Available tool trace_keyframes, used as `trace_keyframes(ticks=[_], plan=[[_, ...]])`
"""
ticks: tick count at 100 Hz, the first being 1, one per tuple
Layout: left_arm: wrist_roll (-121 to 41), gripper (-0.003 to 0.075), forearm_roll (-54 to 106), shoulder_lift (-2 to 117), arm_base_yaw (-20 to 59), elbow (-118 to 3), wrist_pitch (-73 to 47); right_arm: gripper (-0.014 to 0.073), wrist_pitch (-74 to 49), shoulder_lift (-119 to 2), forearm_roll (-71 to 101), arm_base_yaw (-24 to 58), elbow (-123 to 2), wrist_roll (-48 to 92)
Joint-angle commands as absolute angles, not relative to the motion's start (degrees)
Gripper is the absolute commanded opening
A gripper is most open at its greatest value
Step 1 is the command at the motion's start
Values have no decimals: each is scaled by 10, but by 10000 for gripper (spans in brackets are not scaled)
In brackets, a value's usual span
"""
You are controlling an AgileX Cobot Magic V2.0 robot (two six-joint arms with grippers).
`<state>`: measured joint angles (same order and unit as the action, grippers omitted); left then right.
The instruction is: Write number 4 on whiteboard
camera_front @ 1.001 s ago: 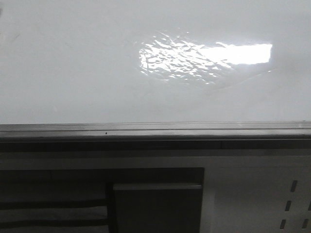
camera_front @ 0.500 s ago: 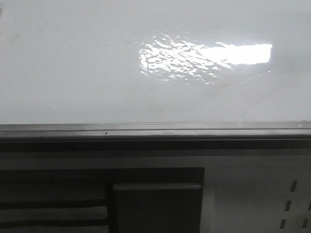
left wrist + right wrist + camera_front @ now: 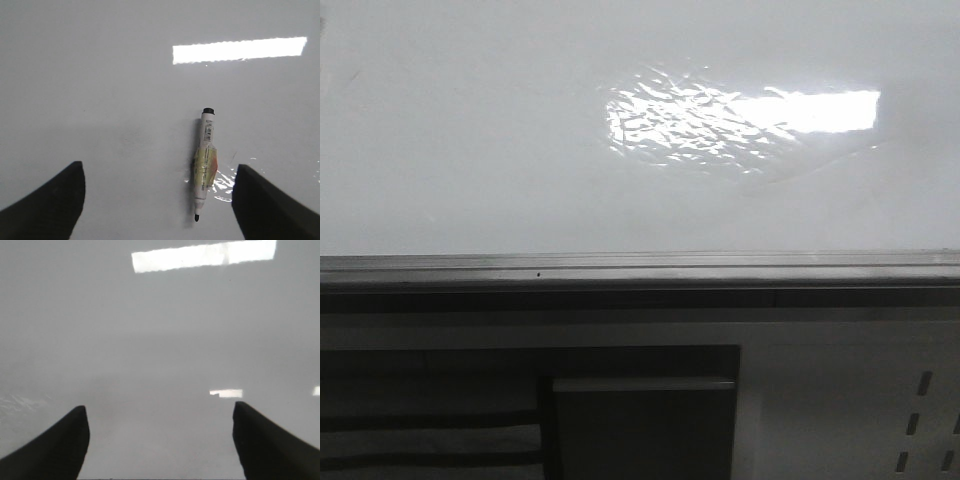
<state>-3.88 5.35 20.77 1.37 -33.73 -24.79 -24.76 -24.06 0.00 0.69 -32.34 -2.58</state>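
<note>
The whiteboard [image 3: 470, 150] fills the upper half of the front view, glossy, with a rippled glare patch [image 3: 720, 118] and a grey edge rail [image 3: 620, 265]. No number 4 shows on it. Neither gripper appears in the front view. In the left wrist view a white marker [image 3: 205, 160] with a yellow-orange label lies flat on the whiteboard [image 3: 100, 100], uncapped, its dark tip toward the fingers. My left gripper [image 3: 159, 172] is open above it, the marker nearer one finger [image 3: 260, 200]. My right gripper [image 3: 160, 415] is open over bare whiteboard [image 3: 160, 340], holding nothing.
Below the rail in the front view are a white perforated panel [image 3: 880, 400], a dark recess and a grey block [image 3: 640, 420].
</note>
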Motion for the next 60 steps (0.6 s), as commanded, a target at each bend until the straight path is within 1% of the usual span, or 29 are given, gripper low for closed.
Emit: trace_keyframes(ticks=[1, 29, 42, 52, 60], plan=[[-33, 563, 54, 216, 12, -357, -200, 544, -199, -249, 0, 5, -345, -19], [-36, 563, 71, 219, 12, -355, -194, 544, -203, -249, 0, 5, -345, -19], [-55, 563, 74, 247, 14, -355, -223, 544, -203, -249, 0, 5, -345, -19], [-61, 563, 77, 288, 49, -355, -230, 544, -203, -250, 0, 5, -345, -19], [-101, 562, 61, 325, 95, -355, -221, 544, -203, -250, 0, 5, -345, -19]])
